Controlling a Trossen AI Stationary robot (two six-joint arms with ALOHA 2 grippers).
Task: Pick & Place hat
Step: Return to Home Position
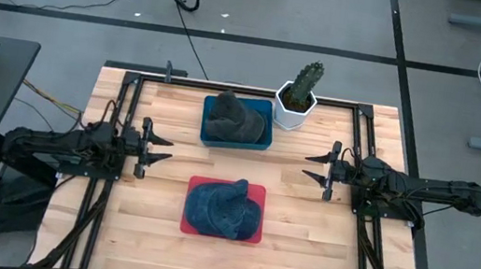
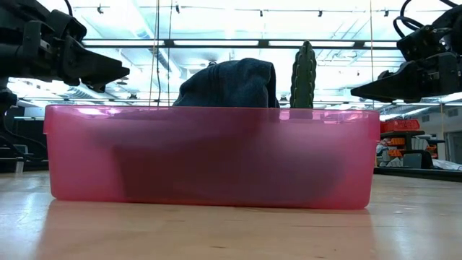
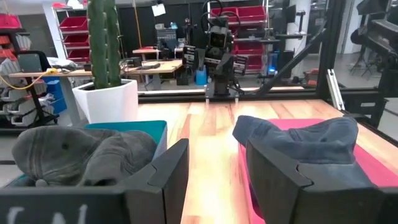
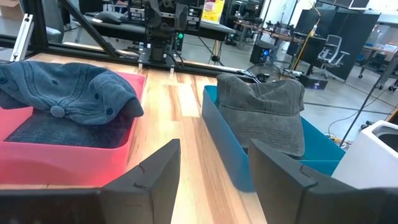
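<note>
— Where are the hats?
— Blue cap (image 1: 224,208) in the red bin (image 1: 260,192), black cap (image 1: 231,119) in the blue bin (image 1: 269,124). Both jaws are apart, empty.
— Trouble?
— Jaws swinging low could knock the tall blue cap out

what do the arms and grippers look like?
Both matte black. Left arm and right arm are slim jointed segments with thin cable loops near the wrists. Left gripper and right gripper each carry two flat, angular fingers tapering to points. Left one shows cropped white lettering.
</note>
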